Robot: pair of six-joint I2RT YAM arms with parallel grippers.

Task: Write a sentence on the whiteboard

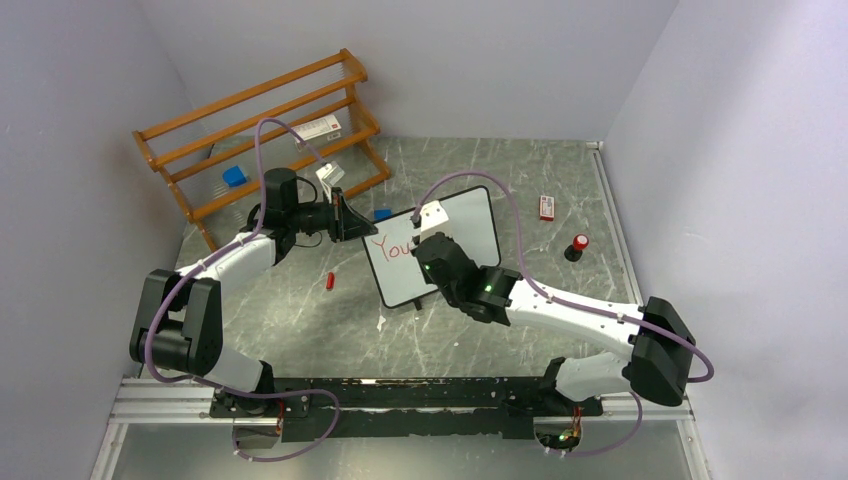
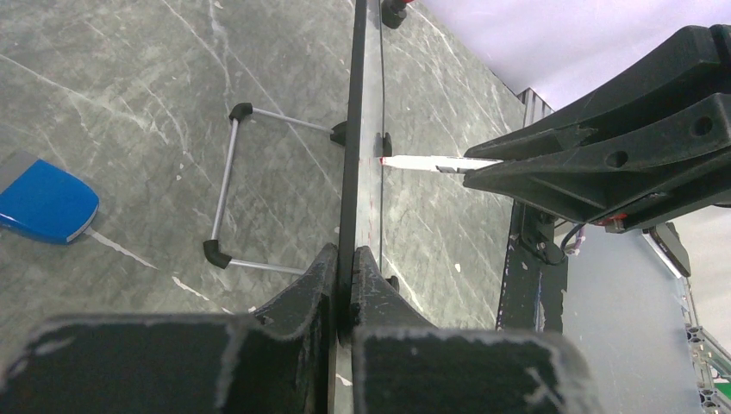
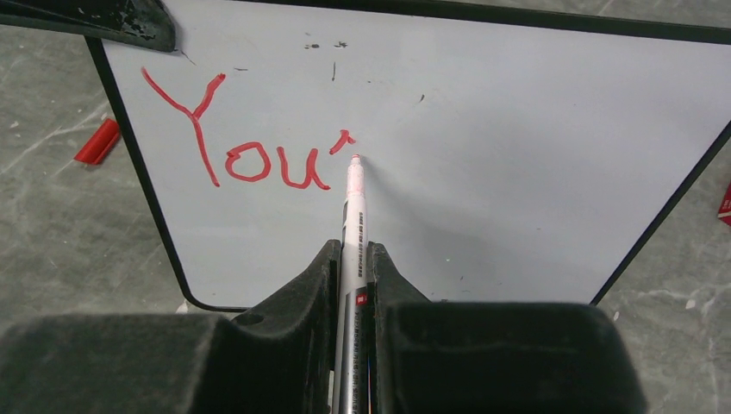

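The whiteboard (image 1: 470, 225) stands tilted on the table, seen edge-on in the left wrist view (image 2: 351, 103). My left gripper (image 2: 345, 259) is shut on its black frame at the upper left corner (image 1: 350, 218). My right gripper (image 3: 353, 254) is shut on a white marker (image 3: 353, 207) whose red tip touches the board (image 3: 517, 155). The sentence (image 3: 250, 147) reads "You'" in red, also visible in the top view (image 1: 393, 246). The marker tip sits just right of the apostrophe. In the top view my right gripper (image 1: 432, 240) covers the board's middle.
A red marker cap (image 1: 330, 281) lies left of the board, seen too in the right wrist view (image 3: 96, 142). A wooden rack (image 1: 262, 125) stands at back left with a blue object (image 1: 234, 176). A blue eraser (image 2: 45, 200), a small red box (image 1: 546, 207) and a red-topped stand (image 1: 577, 246) lie nearby.
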